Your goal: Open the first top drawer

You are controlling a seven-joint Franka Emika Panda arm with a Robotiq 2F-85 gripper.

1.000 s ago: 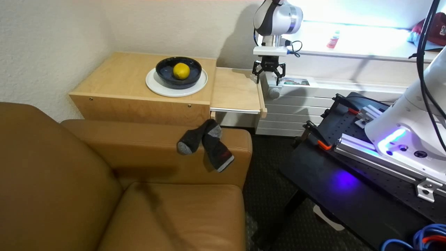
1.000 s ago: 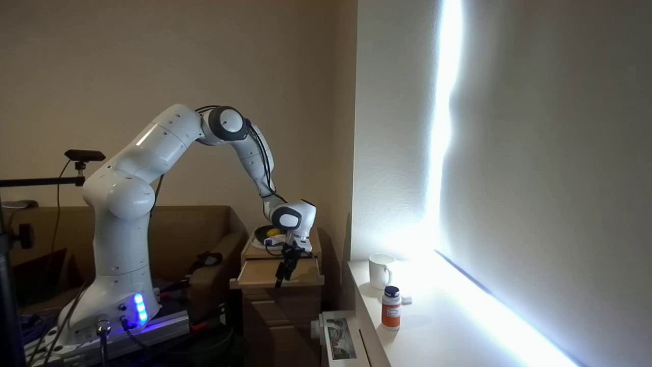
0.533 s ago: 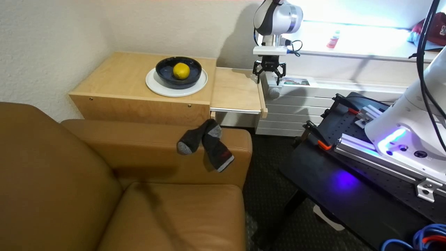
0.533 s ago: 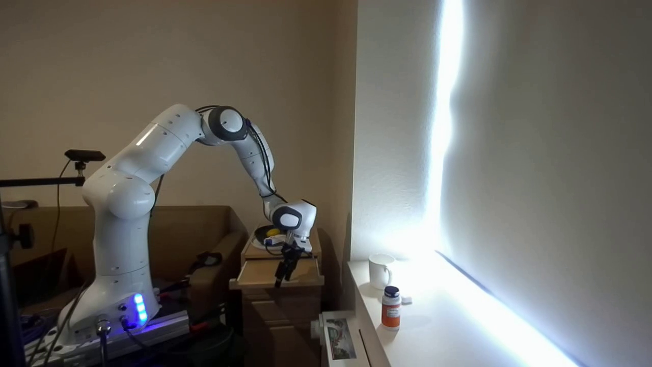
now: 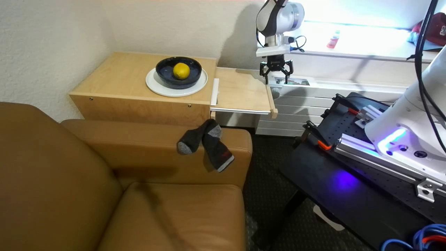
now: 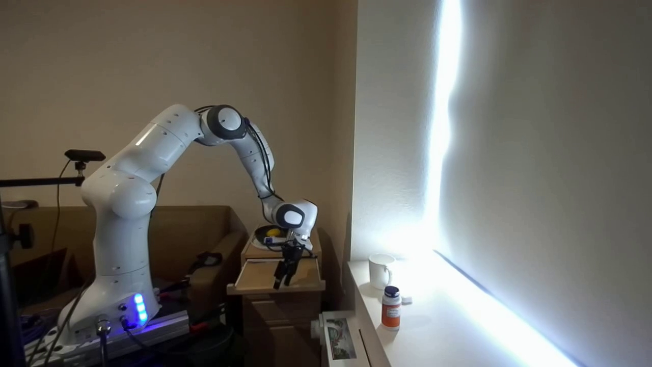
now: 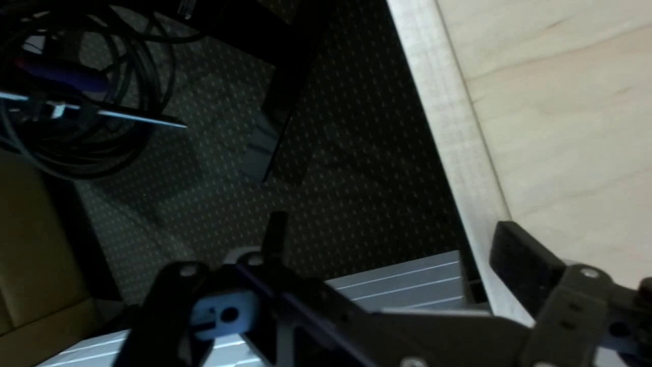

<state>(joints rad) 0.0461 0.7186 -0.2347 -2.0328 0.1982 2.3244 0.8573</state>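
The first top drawer (image 5: 242, 91) is pulled out of the light wooden cabinet (image 5: 139, 75), and its pale flat inside shows. Its front board shows end-on in that view and faces the camera in an exterior view (image 6: 254, 290). My gripper (image 5: 276, 81) points down at the drawer's front and shows also in an exterior view (image 6: 282, 284). In the wrist view the gripper (image 7: 392, 234) is open, with one finger at the inner side of the drawer's front rim (image 7: 458, 127) and the other outside it over the floor. Whether the inner finger touches the rim is not certain.
A white plate (image 5: 153, 83) with a dark bowl (image 5: 165, 71) and a yellow fruit (image 5: 181, 71) stands on the cabinet. A white ribbed radiator (image 5: 296, 111) is beside the drawer. A brown sofa (image 5: 156, 139) holds dark socks (image 5: 212, 139). A white mug (image 6: 381, 270) stands on the sill.
The drawer has slid further out of the cabinet, and a white strip now shows at its back. My gripper has moved outward with it and stays open.
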